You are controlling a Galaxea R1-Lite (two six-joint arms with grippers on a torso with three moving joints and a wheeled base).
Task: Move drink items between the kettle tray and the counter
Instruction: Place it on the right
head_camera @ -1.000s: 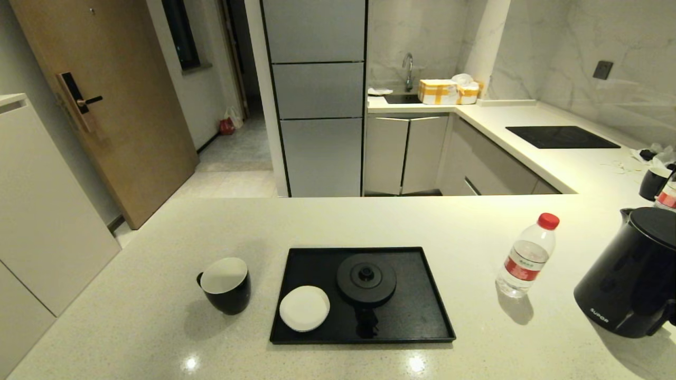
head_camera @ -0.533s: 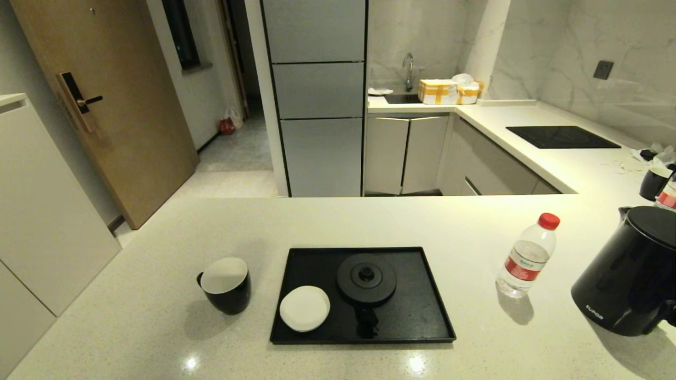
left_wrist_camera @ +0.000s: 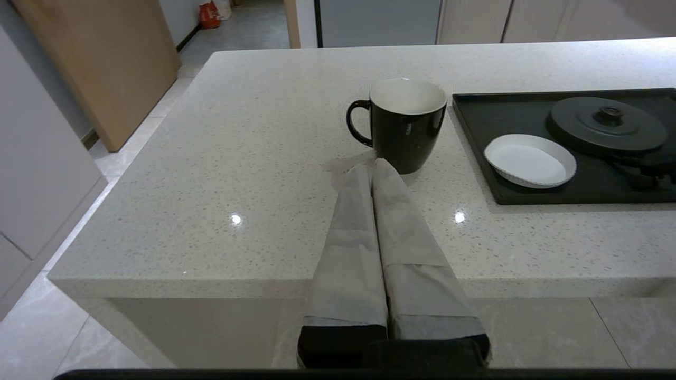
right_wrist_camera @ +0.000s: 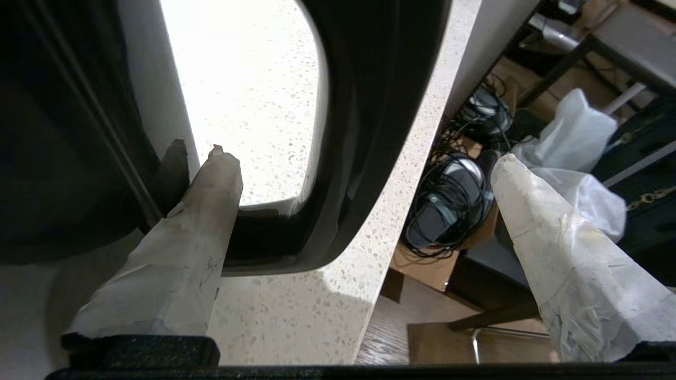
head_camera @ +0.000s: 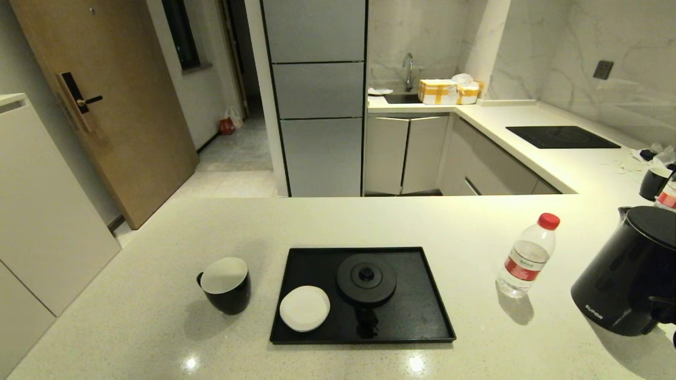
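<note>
The black kettle (head_camera: 628, 274) stands on the cream counter (head_camera: 369, 221) at the far right. In the right wrist view my right gripper (right_wrist_camera: 362, 155) is open and straddles the kettle's loop handle (right_wrist_camera: 369, 105), one finger (right_wrist_camera: 206, 211) inside the loop and the other outside. The red-capped bottle (head_camera: 525, 256) stands left of the kettle. The black tray (head_camera: 422, 316) holds only its base disc (head_camera: 366, 278) and a white coaster (head_camera: 304, 308). The black mug (head_camera: 226, 285) sits left of the tray. My left gripper (left_wrist_camera: 372, 166) is shut and empty, held up well back from the mug (left_wrist_camera: 406, 126).
A second dark mug (head_camera: 654, 182) and another red-labelled bottle (head_camera: 668, 196) stand at the far right back. The black hob panel (head_camera: 562, 137) lies on the back counter. Past the counter's right edge (right_wrist_camera: 401, 174) are cables and floor.
The kettle has shifted slightly to the left on the counter. The mug, bottle and tray have not moved.
</note>
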